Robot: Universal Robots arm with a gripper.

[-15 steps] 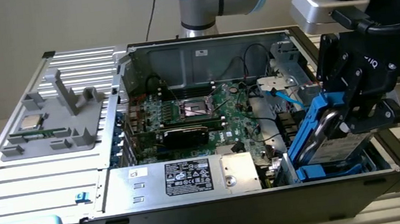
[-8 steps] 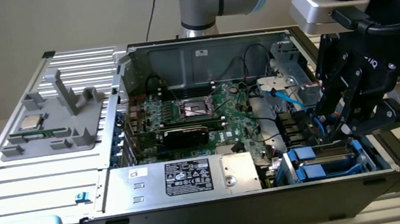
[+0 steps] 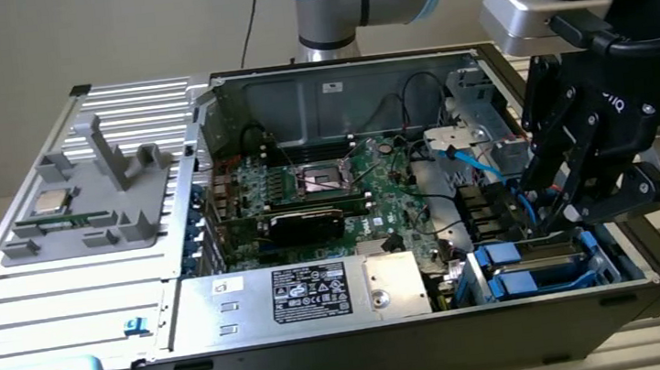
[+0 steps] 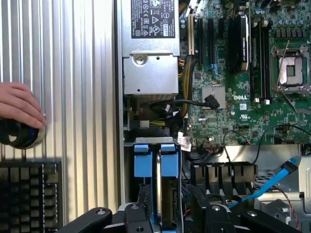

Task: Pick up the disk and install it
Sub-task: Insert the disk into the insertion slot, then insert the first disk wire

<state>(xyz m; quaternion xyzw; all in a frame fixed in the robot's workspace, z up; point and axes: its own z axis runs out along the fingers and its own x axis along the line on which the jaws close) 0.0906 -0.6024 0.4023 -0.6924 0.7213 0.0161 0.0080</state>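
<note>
At the five o'clock corner of the open computer case [image 3: 200, 351], as the exterior view sees it, the disk [image 3: 523, 268] sits down in the drive bay, its blue carrier tabs standing up beside the grey metal. The gripper [image 3: 561, 220] hangs straight over that bay, its tips down at the disk's level, but whether the claw is clamped on the disk or spread clear of it I cannot tell. A silver power supply [image 3: 305, 293] with a black-and-white label lies at the case's seven o'clock, just beside the bay, and the green motherboard [image 3: 349, 192] fills the middle. A light blue cable [image 3: 475, 165] runs across the case's two o'clock area. At nine o'clock of the case, on the ribbed metal table [image 3: 36, 308], stands a grey fixture [image 3: 105, 204] carrying a small silver chip [image 3: 52, 201]. The wrist view shows a person's hand [image 4: 19, 104] resting on a dark round object [image 4: 22, 135] on that table, near a black keyboard [image 4: 29, 196].
</note>
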